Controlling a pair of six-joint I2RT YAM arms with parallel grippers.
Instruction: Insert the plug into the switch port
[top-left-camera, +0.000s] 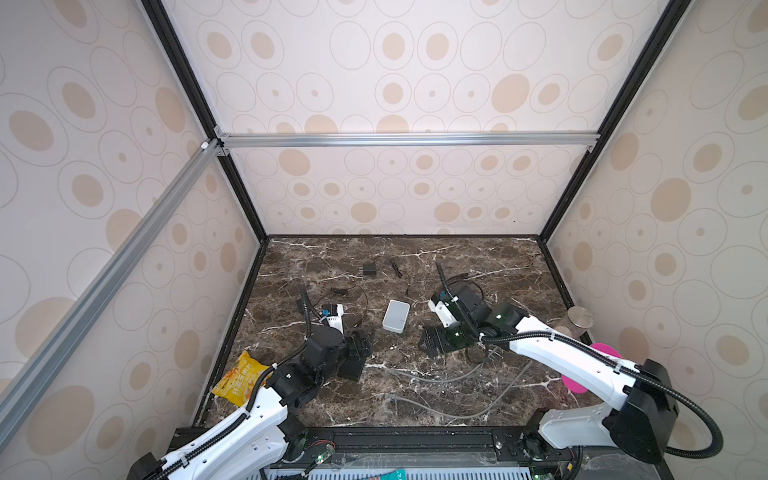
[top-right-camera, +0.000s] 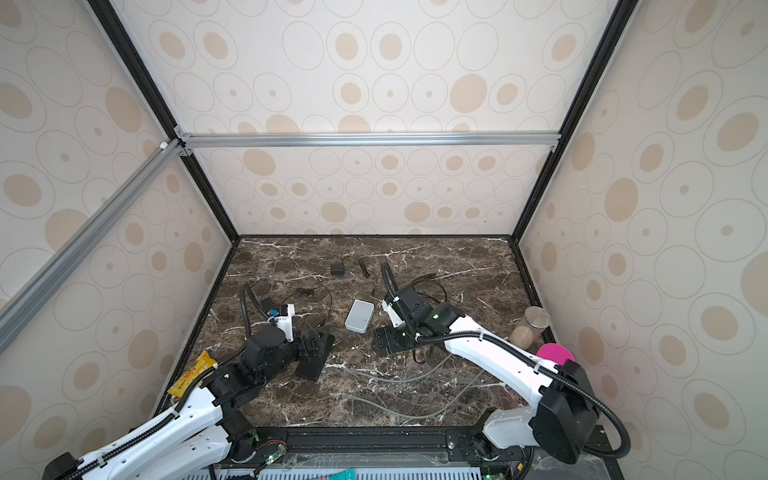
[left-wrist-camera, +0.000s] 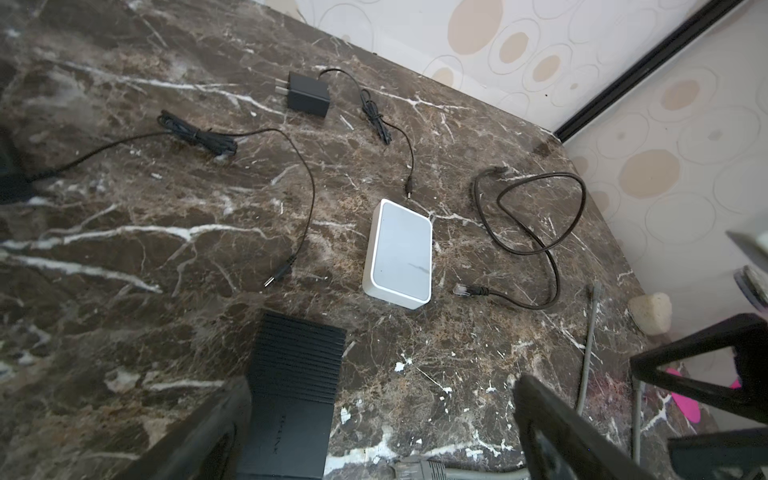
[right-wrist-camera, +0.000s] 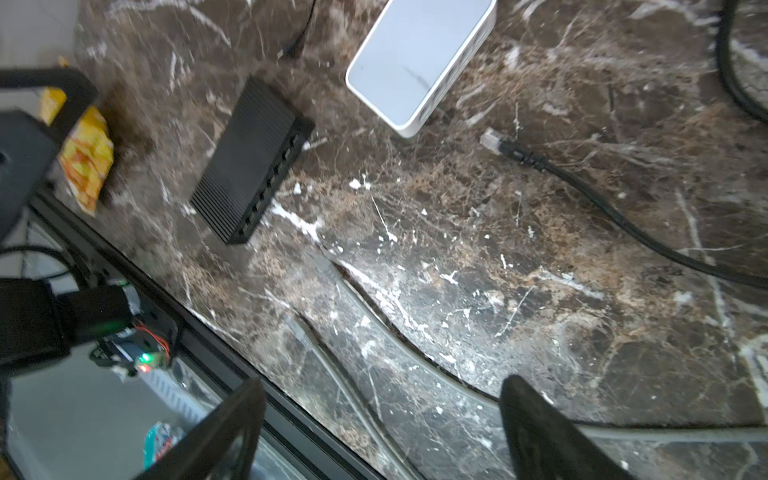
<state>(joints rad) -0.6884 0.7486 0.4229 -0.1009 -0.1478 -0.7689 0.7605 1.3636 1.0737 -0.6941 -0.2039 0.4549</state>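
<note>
A black ribbed switch with a row of ports lies near the table's front left; its end sits under my left gripper. A white switch box lies mid-table. Beside the white box lies a black cable's clear plug, and it is free of both grippers. A grey cable curves along the front, and one of its plugs lies on the table. Both grippers are open and hold nothing. The right gripper hovers over the grey cable, right of the white box.
A black power adapter and thin black leads lie toward the back. A yellow snack bag lies at the front left. A jar with a metal lid and a pink object stand by the right wall.
</note>
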